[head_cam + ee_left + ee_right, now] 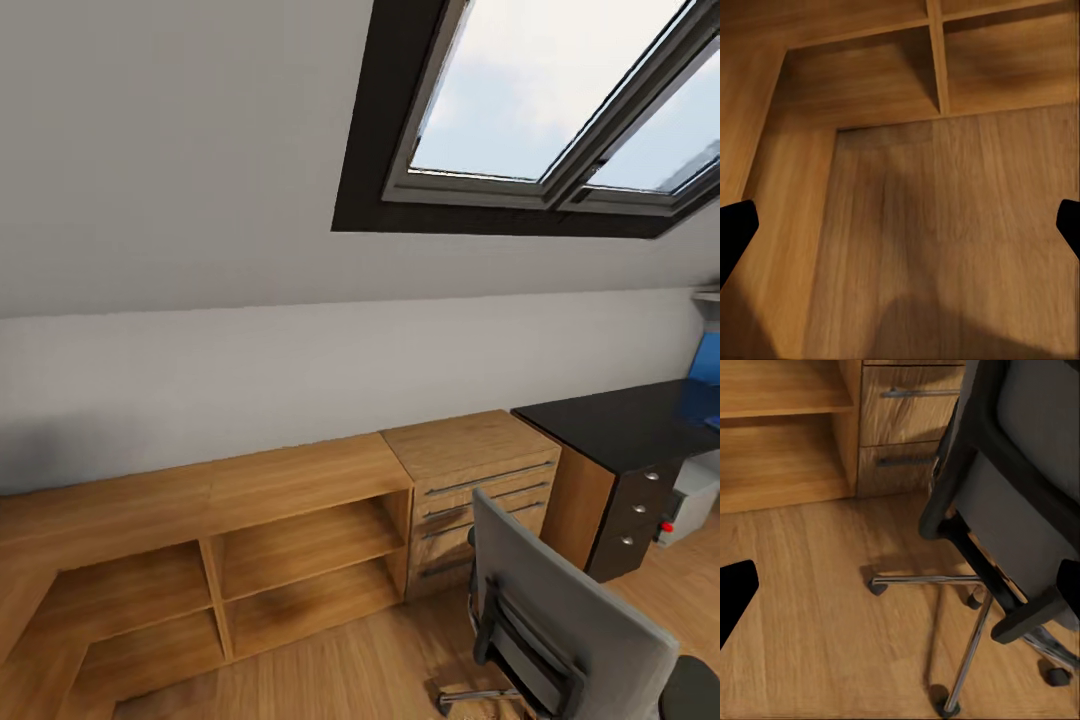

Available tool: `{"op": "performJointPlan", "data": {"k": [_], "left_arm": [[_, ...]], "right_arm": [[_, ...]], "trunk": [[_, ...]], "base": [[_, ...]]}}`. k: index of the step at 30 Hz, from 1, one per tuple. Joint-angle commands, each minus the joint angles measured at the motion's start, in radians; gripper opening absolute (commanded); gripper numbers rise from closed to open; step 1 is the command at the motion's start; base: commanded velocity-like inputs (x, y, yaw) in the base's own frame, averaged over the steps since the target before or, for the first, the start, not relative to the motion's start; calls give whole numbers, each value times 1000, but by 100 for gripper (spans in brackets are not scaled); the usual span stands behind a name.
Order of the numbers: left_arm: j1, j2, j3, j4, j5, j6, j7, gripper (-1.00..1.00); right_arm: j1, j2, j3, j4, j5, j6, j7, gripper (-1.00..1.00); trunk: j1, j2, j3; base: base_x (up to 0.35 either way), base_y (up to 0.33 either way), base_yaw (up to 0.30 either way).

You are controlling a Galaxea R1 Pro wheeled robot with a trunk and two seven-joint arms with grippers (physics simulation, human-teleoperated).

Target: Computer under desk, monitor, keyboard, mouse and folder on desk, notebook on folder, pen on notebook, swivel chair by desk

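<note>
Where walls slope, one swivel chair (560,620), one desk (620,420).

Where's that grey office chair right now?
In the head view the swivel chair stands low on the right, its back toward the camera, on the wood floor in front of the light-wood drawer chest and left of the black desk.

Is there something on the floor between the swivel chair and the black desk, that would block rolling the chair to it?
Nothing visible blocks it: bare wood floor lies between the swivel chair and the desk.
</note>
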Motion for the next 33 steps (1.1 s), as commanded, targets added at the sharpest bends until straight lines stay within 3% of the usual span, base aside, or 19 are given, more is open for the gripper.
{"op": "performJointPlan", "data": {"k": [1, 26, 33], "left_arm": [[0, 0, -9, -2, 1, 0, 9, 100], [0, 1, -7, -2, 3, 0, 9, 100], [0, 2, -6, -2, 4, -1, 10, 100]], "right_arm": [[-1, 0, 8, 1, 0, 5, -9, 100], [-1, -1, 6, 1, 0, 3, -9, 100], [-1, 0, 8, 1, 0, 4, -9, 100]], "trunk": [[0, -1, 0], [0, -1, 0], [0, -1, -1]], "base": [[0, 0, -300], [1, 0, -300], [218, 0, -298]]}}
